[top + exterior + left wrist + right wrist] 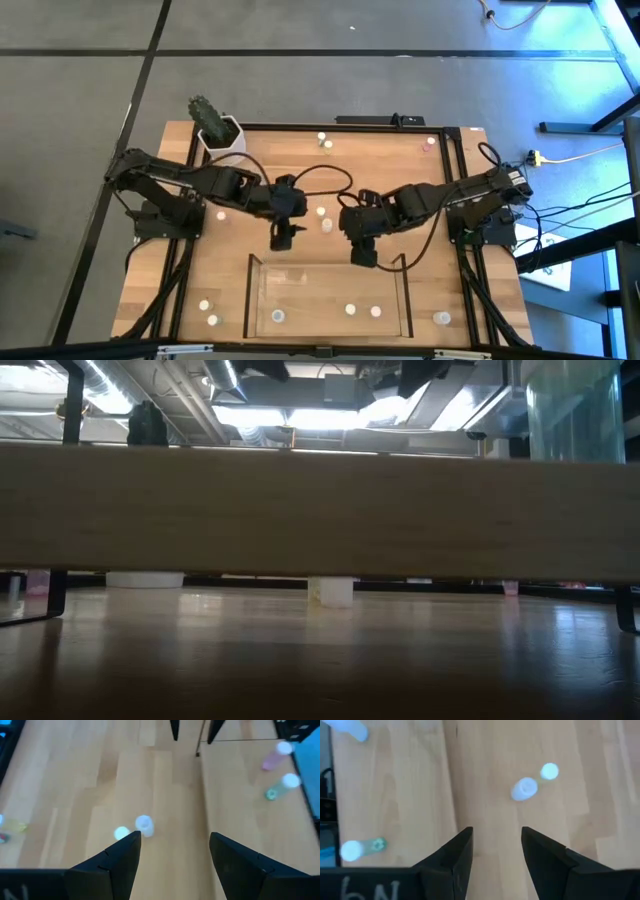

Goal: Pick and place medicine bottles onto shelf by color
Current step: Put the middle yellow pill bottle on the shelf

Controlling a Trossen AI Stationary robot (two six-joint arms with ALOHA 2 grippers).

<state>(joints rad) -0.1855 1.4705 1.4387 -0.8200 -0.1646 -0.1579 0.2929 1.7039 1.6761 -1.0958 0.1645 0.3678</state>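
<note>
1. Two small round white-capped medicine bottles (324,219) stood close together on the bare light-wood tabletop (225,270), just outside the far edge of the shelf, between the two grippers.
2. The shelf (250,300), a wide raised light-wood board on thin dark end frames, already held three bottles: one (278,316) near its left end and two (362,311) right of its middle. Other bottles lay scattered outside the shelf, beyond both of its ends and near the far table edge.
3. The two bottles stood upright, so their long axes ran vertically; a grasp from above would, in my judgement, meet the caps first.
4. The left gripper (281,238) hung just outside the shelf's far edge toward its left end. In the left wrist view its fingers (117,857) stood wide apart with nothing between them, and the two bottles (136,826) showed just ahead of one fingertip.
5. The right gripper (363,254) hung over the far edge of the shelf, toward its right end. Its fingers (457,851) were parted and empty; the pair (532,782) showed ahead of them and off to one side.
6. Judged from overhead, neither gripper was clearly the nearer; the pair lay roughly midway between them.
</note>
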